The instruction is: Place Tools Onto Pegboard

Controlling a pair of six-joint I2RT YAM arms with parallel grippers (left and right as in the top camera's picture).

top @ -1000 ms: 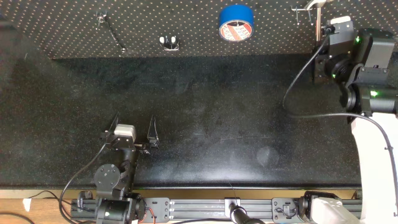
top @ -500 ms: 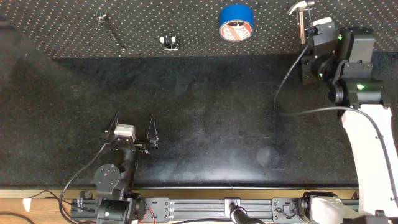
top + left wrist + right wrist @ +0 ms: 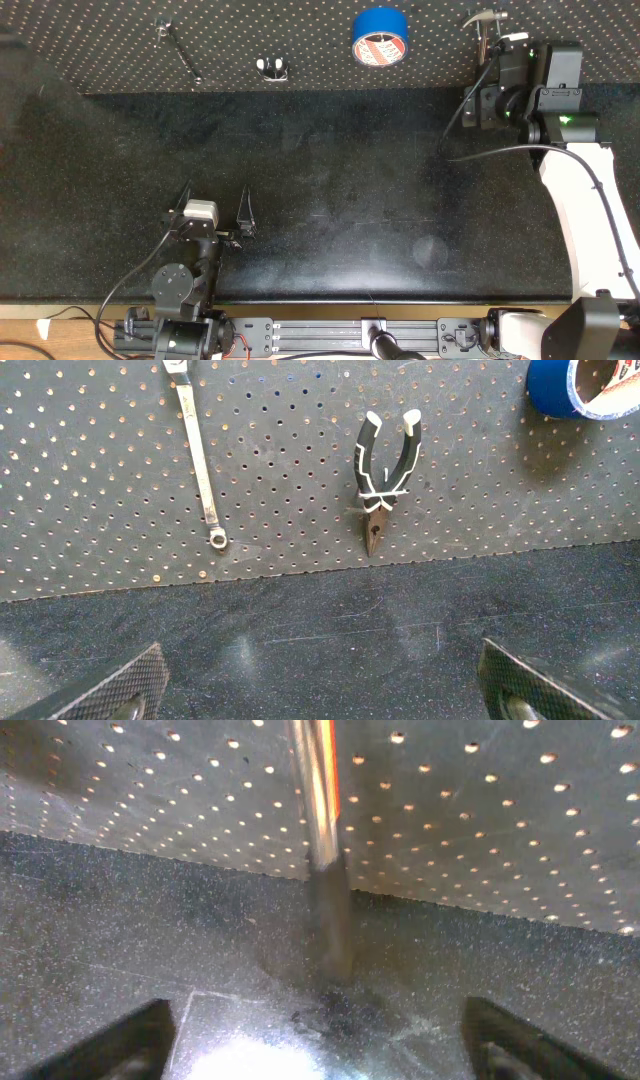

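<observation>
A hammer (image 3: 485, 25) hangs head-up against the pegboard (image 3: 90, 50) at the far right. In the right wrist view its shiny shaft and dark grip (image 3: 328, 910) run down between my fingers. My right gripper (image 3: 488, 65) (image 3: 335, 1045) stands open just below it, jaws wide on either side of the grip without touching it. A wrench (image 3: 177, 47) (image 3: 196, 450), black-handled pliers (image 3: 272, 68) (image 3: 383, 475) and a blue tape roll (image 3: 379, 37) (image 3: 580, 385) hang on the board. My left gripper (image 3: 214, 208) (image 3: 320, 695) rests open near the front edge, holding nothing.
A black mat (image 3: 330, 190) covers the table from the pegboard's foot to the front edge. The right arm's cable (image 3: 462, 120) loops over the mat near the board.
My right arm has swung left along the pegboard, carrying the hammer left with it, and turned toward the board. The left arm has not moved.
</observation>
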